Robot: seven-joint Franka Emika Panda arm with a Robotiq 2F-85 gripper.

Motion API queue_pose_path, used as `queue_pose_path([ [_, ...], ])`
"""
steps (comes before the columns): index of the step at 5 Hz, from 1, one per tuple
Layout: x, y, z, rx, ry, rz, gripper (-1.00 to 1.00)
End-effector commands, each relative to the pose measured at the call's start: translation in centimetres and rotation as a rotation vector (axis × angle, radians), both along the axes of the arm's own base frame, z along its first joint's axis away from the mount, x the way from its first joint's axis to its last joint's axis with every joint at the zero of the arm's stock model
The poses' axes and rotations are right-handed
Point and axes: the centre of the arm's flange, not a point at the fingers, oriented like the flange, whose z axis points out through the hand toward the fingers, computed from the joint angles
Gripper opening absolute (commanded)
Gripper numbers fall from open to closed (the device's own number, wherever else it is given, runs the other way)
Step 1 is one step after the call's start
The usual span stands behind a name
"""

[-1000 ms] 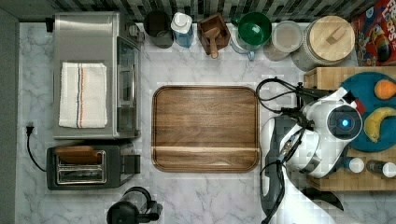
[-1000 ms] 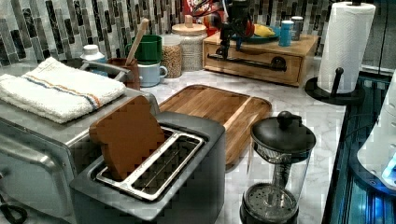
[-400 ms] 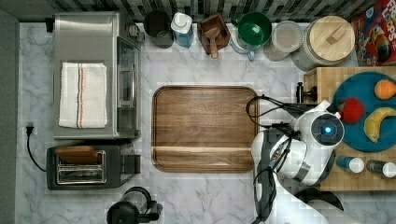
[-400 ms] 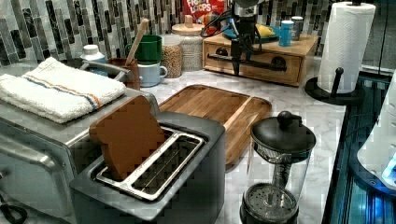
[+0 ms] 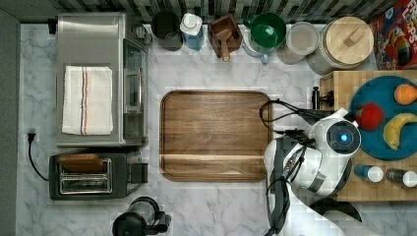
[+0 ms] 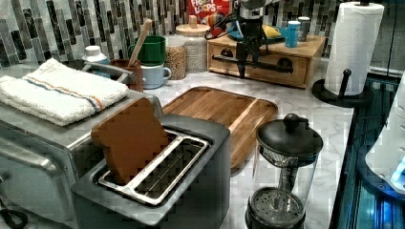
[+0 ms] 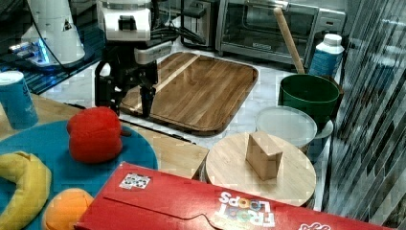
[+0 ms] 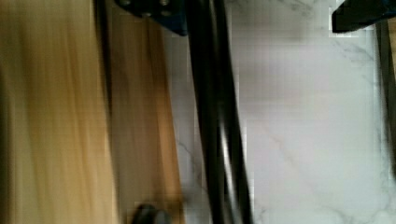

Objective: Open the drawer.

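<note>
The drawer (image 6: 297, 72) is a light wooden box under a butcher-block top (image 5: 339, 82), and it looks closed. A long black bar handle (image 6: 270, 65) runs across its front. My gripper (image 6: 242, 71) hangs fingers-down right at that handle, over the marble counter. In the right view the gripper (image 7: 125, 106) is open, its two black fingers (image 7: 146, 101) spread wide. In the wrist view the handle bar (image 8: 217, 121) runs between the fingers, closer to one of them, with the drawer's wood (image 8: 56, 121) on one side and marble on the other.
A dark walnut tray (image 5: 214, 135) lies on the counter just to the top view's left of the arm. On the cabinet sits a blue plate (image 5: 381, 142) with fruit. A paper towel stand (image 6: 353, 47), a French press (image 6: 284, 176) and a toaster (image 5: 93, 176) are nearby.
The arm has shifted off the cabinet top toward the top view's left, and the gripper has come down in front of the drawer to the handle.
</note>
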Motion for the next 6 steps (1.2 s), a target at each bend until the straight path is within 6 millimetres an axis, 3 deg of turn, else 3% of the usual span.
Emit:
queue_pose_path([
  [1, 4.1, 13.1, 0.4, 0.024, -0.123, 0.026, 1.00],
  [2, 4.8, 13.4, -2.6, 0.014, -0.177, 0.091, 1.00],
  [3, 5.3, 14.4, -3.7, 0.052, -0.204, 0.159, 1.00],
  [4, 5.2, 18.7, -2.6, 0.092, -0.148, 0.131, 1.00],
  [6, 4.4, 23.9, 0.2, 0.126, -0.105, 0.076, 1.00],
])
